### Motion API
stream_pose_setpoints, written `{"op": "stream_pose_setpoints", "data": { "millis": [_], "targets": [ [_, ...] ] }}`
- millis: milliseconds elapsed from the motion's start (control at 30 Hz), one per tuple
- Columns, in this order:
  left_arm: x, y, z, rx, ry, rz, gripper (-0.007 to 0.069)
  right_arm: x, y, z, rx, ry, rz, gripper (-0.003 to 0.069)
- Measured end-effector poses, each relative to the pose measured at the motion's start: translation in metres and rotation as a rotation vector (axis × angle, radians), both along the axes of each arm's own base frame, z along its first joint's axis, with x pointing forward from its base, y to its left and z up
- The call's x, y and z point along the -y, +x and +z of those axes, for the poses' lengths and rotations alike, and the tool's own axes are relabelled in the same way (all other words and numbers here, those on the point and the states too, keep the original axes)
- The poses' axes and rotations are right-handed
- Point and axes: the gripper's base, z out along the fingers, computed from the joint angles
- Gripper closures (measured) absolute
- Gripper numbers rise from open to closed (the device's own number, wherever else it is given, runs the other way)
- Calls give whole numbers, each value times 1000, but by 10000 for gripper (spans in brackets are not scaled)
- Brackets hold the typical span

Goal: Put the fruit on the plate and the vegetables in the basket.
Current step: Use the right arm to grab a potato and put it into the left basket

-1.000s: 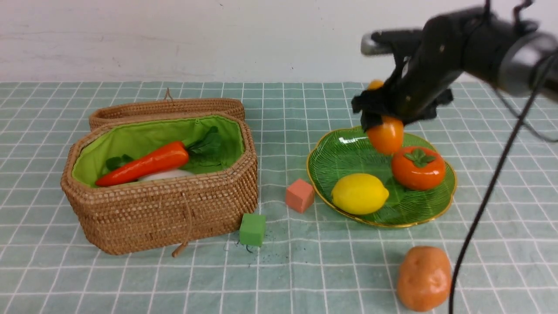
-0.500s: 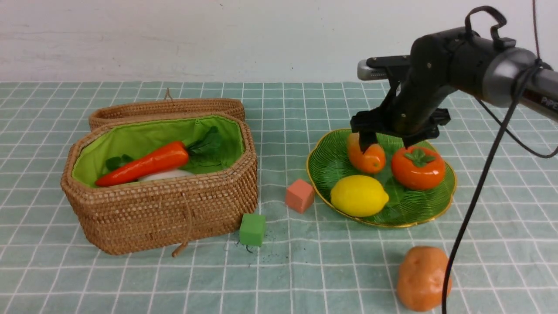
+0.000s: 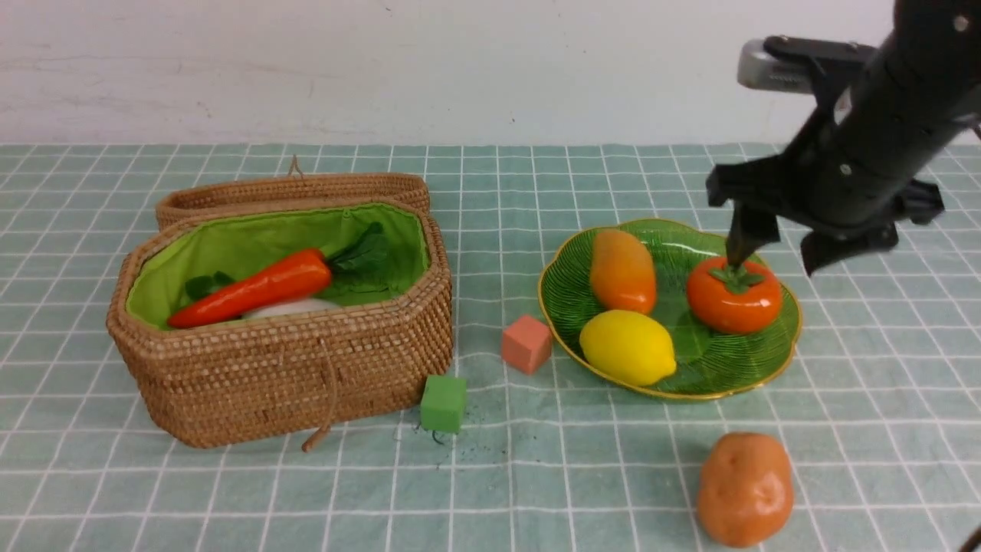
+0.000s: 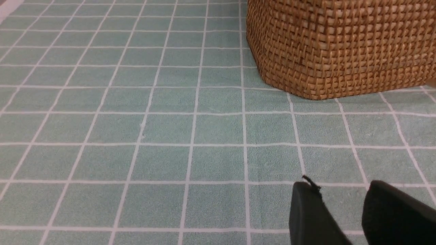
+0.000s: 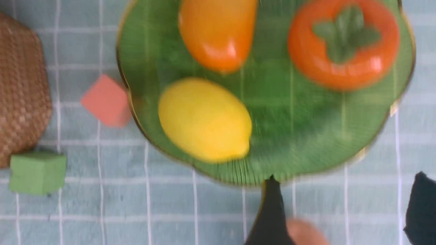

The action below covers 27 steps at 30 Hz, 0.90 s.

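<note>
On the green plate [image 3: 720,362] lie the mango [image 3: 622,270], the lemon [image 3: 628,346] and the persimmon [image 3: 734,295]. High over the cloth in front of the plate hangs my right gripper [image 3: 775,257], open and empty. The brown potato [image 3: 745,487] sits on the cloth in front of the plate. In the open basket [image 3: 291,368] lie a carrot [image 3: 253,295] and a white radish [image 3: 291,308]. My left gripper [image 4: 340,185] hovers low over the cloth near the basket's wall [image 4: 340,47], open, nothing between its fingers.
A salmon cube [image 3: 526,343] lies between basket and plate, and a green cube [image 3: 443,403] sits at the basket's front right corner. The basket's lid [image 3: 291,192] lies folded back behind it. A white wall closes off the table's far edge.
My right gripper lowered the mango onto the plate, let it go, then rose and swung right. The mango now lies free at the plate's back left.
</note>
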Motion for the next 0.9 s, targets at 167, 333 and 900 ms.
{"op": "stream_pose_setpoints", "data": {
  "millis": [167, 333, 900],
  "targets": [
    [0, 0, 0, 0, 0, 0, 387, 7, -41, -31, -70, 95, -102, 140],
    [0, 0, 0, 0, 0, 0, 386, 11, -64, -73, -94, 174, -197, 85],
    [0, 0, 0, 0, 0, 0, 386, 9, -57, -148, -20, 209, -221, 111]
  ]
}}
